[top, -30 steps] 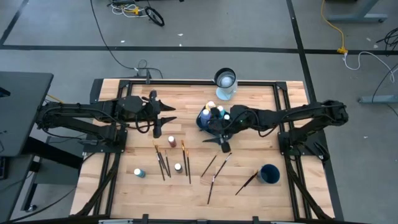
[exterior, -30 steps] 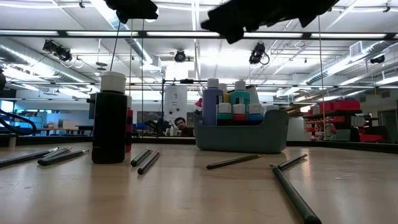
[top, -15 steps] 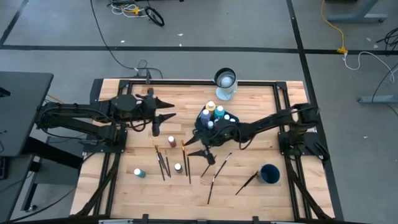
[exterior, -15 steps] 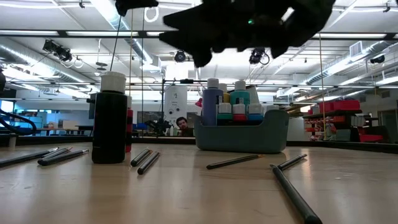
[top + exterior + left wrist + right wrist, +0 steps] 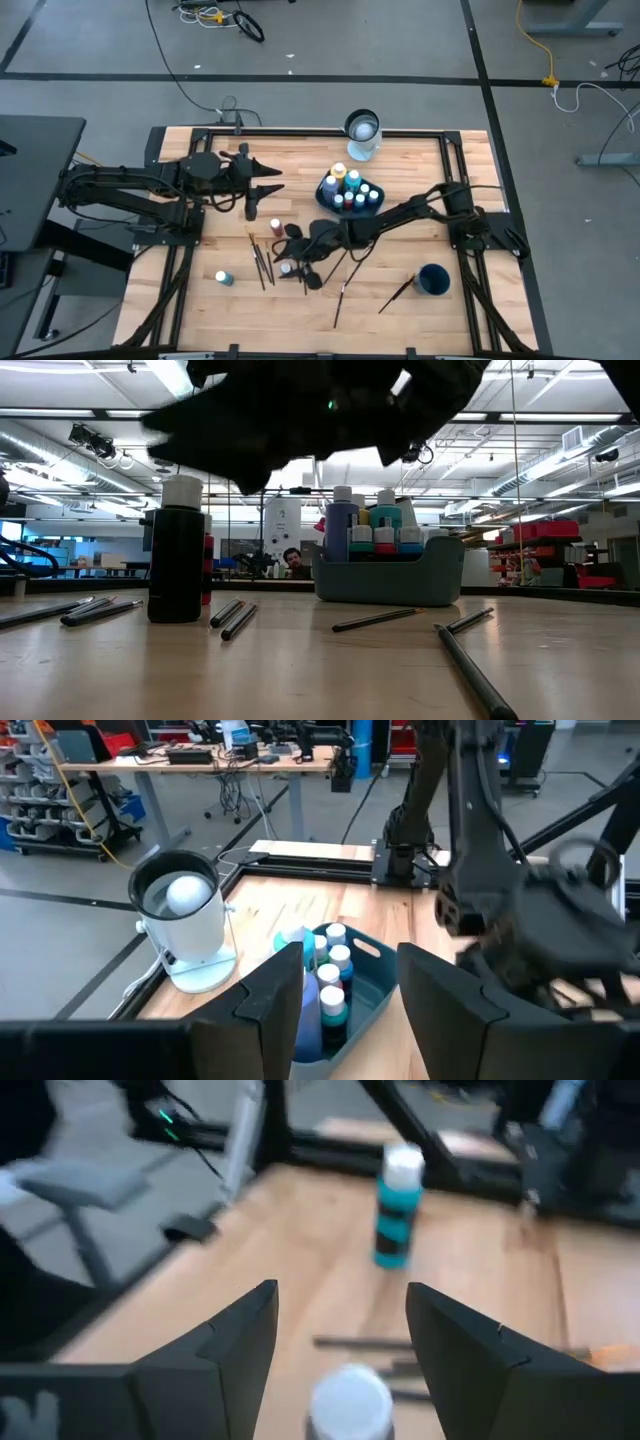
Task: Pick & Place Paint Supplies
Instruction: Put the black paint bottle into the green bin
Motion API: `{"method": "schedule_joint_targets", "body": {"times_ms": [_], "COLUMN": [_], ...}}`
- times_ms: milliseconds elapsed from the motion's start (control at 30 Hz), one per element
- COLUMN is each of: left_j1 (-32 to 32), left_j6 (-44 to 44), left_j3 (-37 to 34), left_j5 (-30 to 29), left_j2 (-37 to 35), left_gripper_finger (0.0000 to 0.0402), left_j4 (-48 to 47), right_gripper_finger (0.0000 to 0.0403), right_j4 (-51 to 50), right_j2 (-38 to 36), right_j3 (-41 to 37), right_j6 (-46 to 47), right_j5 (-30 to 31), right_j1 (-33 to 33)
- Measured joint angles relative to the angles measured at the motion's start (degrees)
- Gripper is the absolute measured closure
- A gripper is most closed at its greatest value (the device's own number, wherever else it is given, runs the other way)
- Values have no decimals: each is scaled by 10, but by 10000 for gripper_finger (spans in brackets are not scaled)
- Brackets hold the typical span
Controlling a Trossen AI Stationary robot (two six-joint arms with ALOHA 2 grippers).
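A blue caddy (image 5: pixel 350 190) (image 5: pixel 388 570) holds several small coloured bottles with white caps. On the table stand a white-capped dark bottle (image 5: pixel 287 268) (image 5: pixel 178 555), a red bottle (image 5: pixel 276 228) and a teal bottle (image 5: pixel 223 278) (image 5: pixel 398 1205). Dark-handled brushes (image 5: pixel 262 260) (image 5: pixel 343 285) lie flat on the wood. My right gripper (image 5: pixel 298 258) (image 5: pixel 340 1330) is open and hovers over the white-capped bottle, whose cap (image 5: pixel 350 1400) shows between the fingers without touching them. My left gripper (image 5: pixel 268 186) (image 5: pixel 350 985) is open and waits left of the caddy.
A white canister on a white base (image 5: pixel 362 135) (image 5: pixel 185 920) stands by the far edge. A dark blue cup (image 5: pixel 432 278) sits near the right, with a brush (image 5: pixel 398 292) beside it. Black frame rails run along the table's sides.
My right gripper has swung from above the caddy toward the table's near-left, crossing the brushes, and now hangs over the white-capped bottle. It has stayed open. The left arm has kept still, and nothing on the table has moved.
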Motion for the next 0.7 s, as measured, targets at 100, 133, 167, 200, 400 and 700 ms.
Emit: {"method": "schedule_joint_targets", "body": {"times_ms": [100,133,167,200,400,700], "left_j1": [-4,-6,-9,-12,-32,-52], "left_j6": [-1,-2,-2,-2,-2,4], "left_j3": [0,0,0,0,0,0], "left_j5": [1,1,1,2,14,13], "left_j2": [0,0,0,0,0,0], "left_gripper_finger": [231,231,231,231,231,231], "left_j4": [1,1,1,1,1,1], "right_gripper_finger": [182,182,182,182,193,293], "right_j4": [-2,-4,-9,-11,-24,-45], "right_j2": [22,24,24,24,23,18], "right_j3": [6,6,6,6,6,6], "right_j6": [-5,-2,4,9,21,32], "right_j5": [57,72,81,81,80,78], "right_j1": [6,7,7,7,10,10]}}
